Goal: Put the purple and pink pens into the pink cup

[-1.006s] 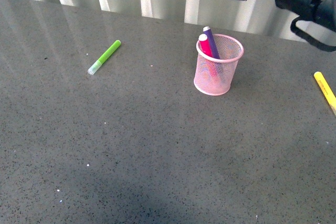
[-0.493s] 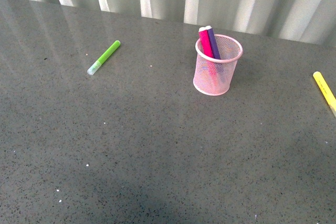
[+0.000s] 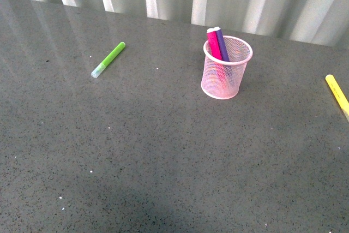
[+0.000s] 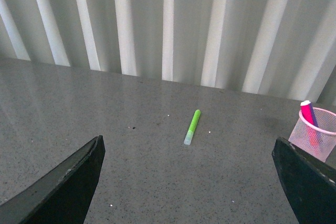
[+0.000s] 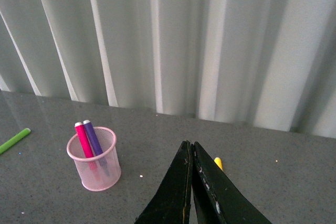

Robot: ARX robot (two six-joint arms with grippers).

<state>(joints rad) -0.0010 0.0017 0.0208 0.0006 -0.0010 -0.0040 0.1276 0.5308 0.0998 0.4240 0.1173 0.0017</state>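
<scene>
The pink cup stands upright on the grey table, right of centre in the front view. The pink pen and the purple pen stand inside it, leaning together against the far left rim, caps up. Neither arm shows in the front view. The left wrist view shows my left gripper open and empty, raised above the table, with the cup far off to one side. The right wrist view shows my right gripper shut and empty, well away from the cup with both pens in it.
A lime-green marker lies on the table at the far left; it also shows in the left wrist view. A yellow marker lies at the right edge, partly hidden behind my right fingers. A white corrugated wall runs behind the table.
One second ago the right arm was at the top right of the front view; it has since left the view. The two pens settled closer together in the cup.
</scene>
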